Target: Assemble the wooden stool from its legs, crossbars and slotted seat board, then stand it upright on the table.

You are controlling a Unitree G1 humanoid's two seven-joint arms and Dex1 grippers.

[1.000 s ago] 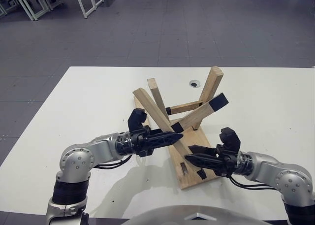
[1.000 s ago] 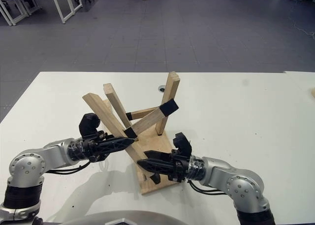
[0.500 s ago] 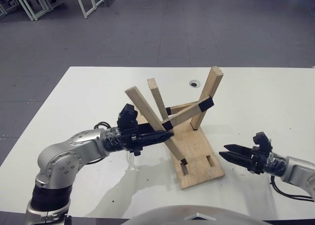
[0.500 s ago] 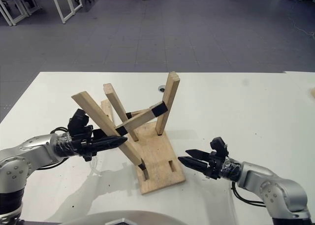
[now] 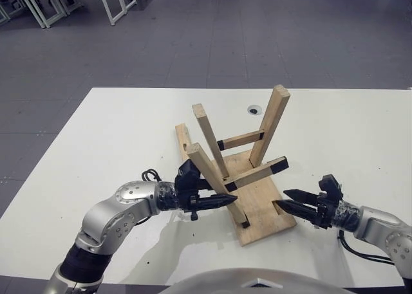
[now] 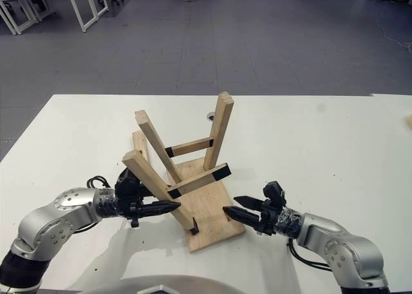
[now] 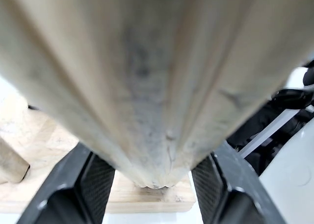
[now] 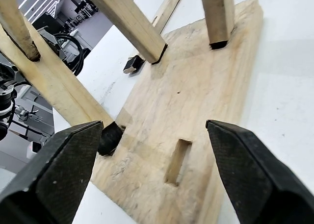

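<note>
On the white table [image 5: 116, 133], the slotted seat board [image 5: 261, 210] lies flat and skewed, with legs sticking up out of it. Two far legs rise from its far half, the taller leg [image 5: 271, 123] and the shorter leg [image 5: 209, 138], tied by an upper crossbar [image 5: 241, 140]. Left gripper [image 5: 225, 201] is clamped across the near-left leg [image 5: 207, 173], which leans back toward the robot's left. A lower crossbar [image 5: 257, 174] with black ends runs from that leg off to the right. From the head views the leg's black foot sits at the board's near edge. The right wrist view adds that the foot [image 8: 110, 138] meets a slot there, though how deep it sits I cannot tell. The same view shows an unfilled slot [image 8: 176, 160] beside it. Right gripper [image 5: 283, 199] hovers low just off the board's near-right corner, fingers [image 8: 54, 175] spread wide, holding nothing. The left wrist view shows the leg's wood pinched between both black pads [image 7: 81, 185]. A loose wooden bar [image 5: 183, 139] with a black end lies on the table along the board's left edge. A round cable hole [image 5: 255, 109] sits in the table beyond.
</note>
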